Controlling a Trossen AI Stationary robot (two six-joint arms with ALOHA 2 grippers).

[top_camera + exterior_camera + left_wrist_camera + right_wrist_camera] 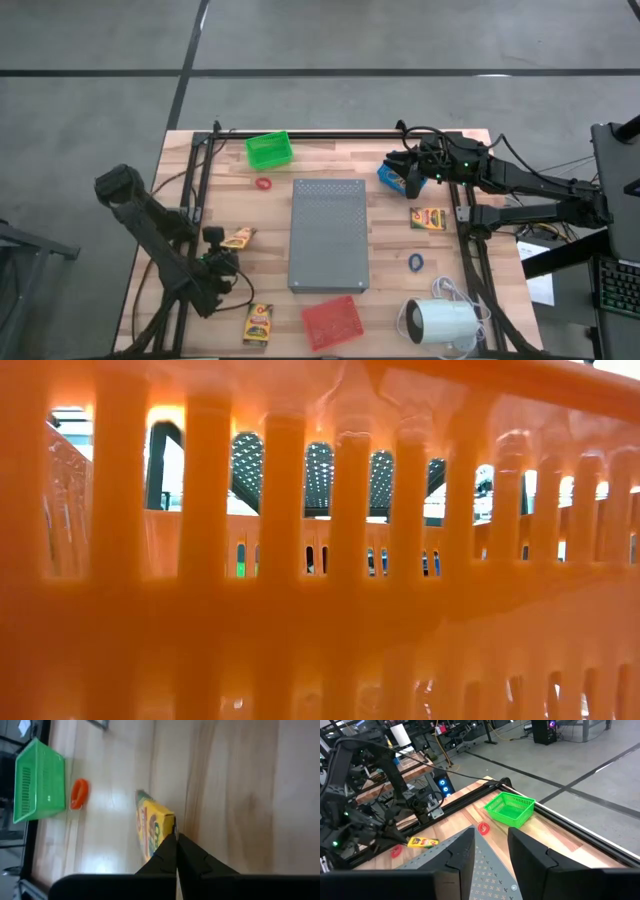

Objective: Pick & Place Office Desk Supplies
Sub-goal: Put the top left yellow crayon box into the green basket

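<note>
Left tool [222, 243] pinched shut on a crayon box's end.
The flat yellow cardboard crayon box [238, 237] is held above the wooden counter [390, 270], long axis running away from the tool; the right tool [408, 176] hovers part-open, empty.

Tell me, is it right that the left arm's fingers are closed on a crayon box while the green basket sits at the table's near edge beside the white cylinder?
Not quite: the green basket sits at the far edge in the high view. The left fingers do pinch the crayon box.

Workshop: concrete floor [400, 35], cables [505, 732], equipment racks [365, 765].
</note>
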